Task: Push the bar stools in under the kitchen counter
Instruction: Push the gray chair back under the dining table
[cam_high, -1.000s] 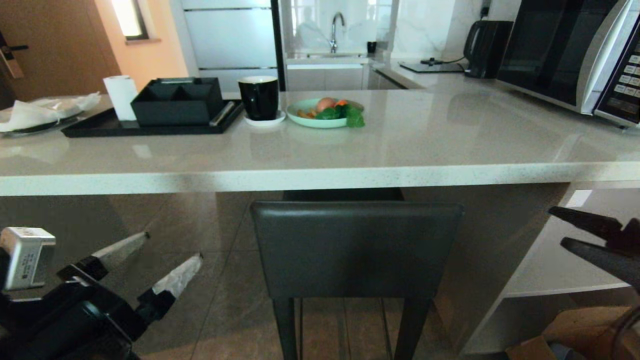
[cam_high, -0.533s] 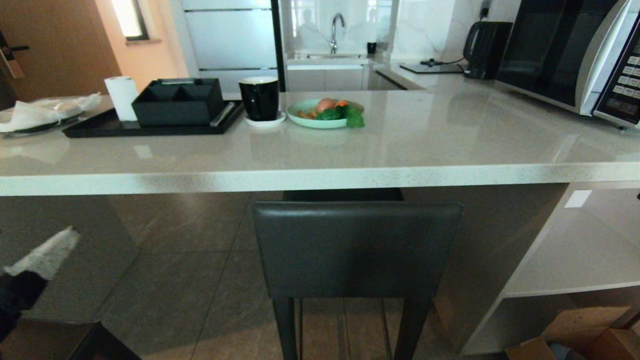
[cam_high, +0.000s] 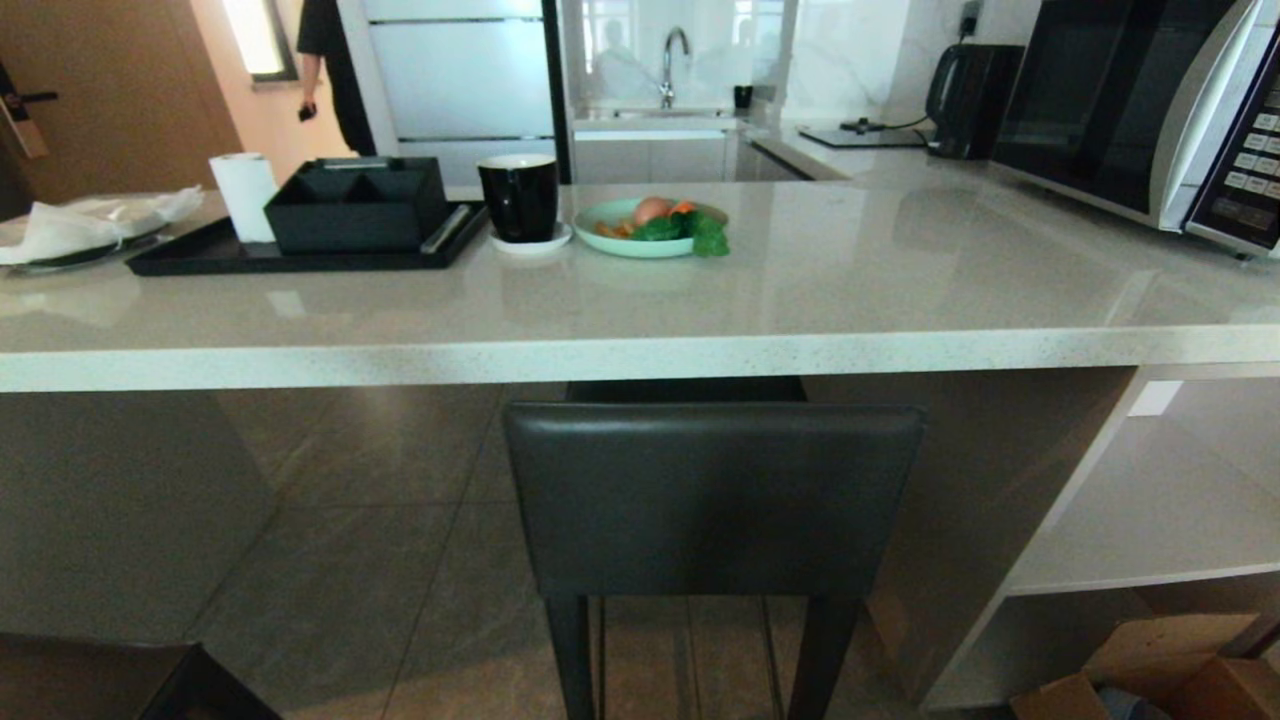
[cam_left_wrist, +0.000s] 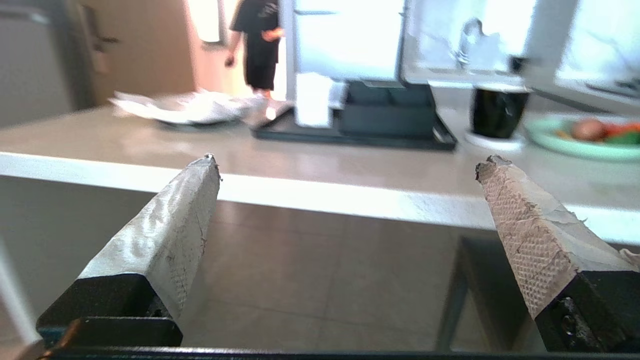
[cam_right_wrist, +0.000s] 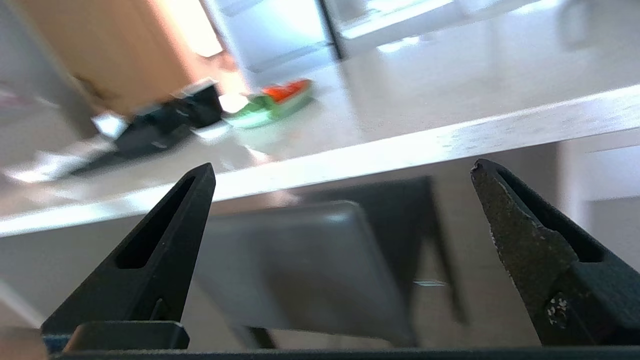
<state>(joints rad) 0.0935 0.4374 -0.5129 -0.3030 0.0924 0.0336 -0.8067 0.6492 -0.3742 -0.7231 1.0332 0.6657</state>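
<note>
Under the near edge of the kitchen counter (cam_high: 640, 358), found one bar stool (cam_high: 712, 495) tucked close, its backrest upright just below the thick speckled edge and its seat hidden beneath the top. Noted the backrest's long axis running parallel to that edge, so judged that any further push would have to go straight away from the robot, square to the edge. Saw neither arm from the head. Saw the left gripper (cam_left_wrist: 345, 162) only from its own wrist, fingers spread wide and holding nothing, aimed at the counter edge with just a side of the stool (cam_left_wrist: 467, 295) off past one fingertip. Saw the right gripper (cam_right_wrist: 342, 170) likewise spread and empty, with the backrest (cam_right_wrist: 295, 265) lying ahead between its fingers, apart from them. Judged the right arm the better lined up on the stool and likely the nearer. Could not make out a second stool for certain. Looked for writing: found only keypad markings on the microwave (cam_high: 1150, 110) at the far right corner, too small to read, and no brand or label elsewhere.
</note>
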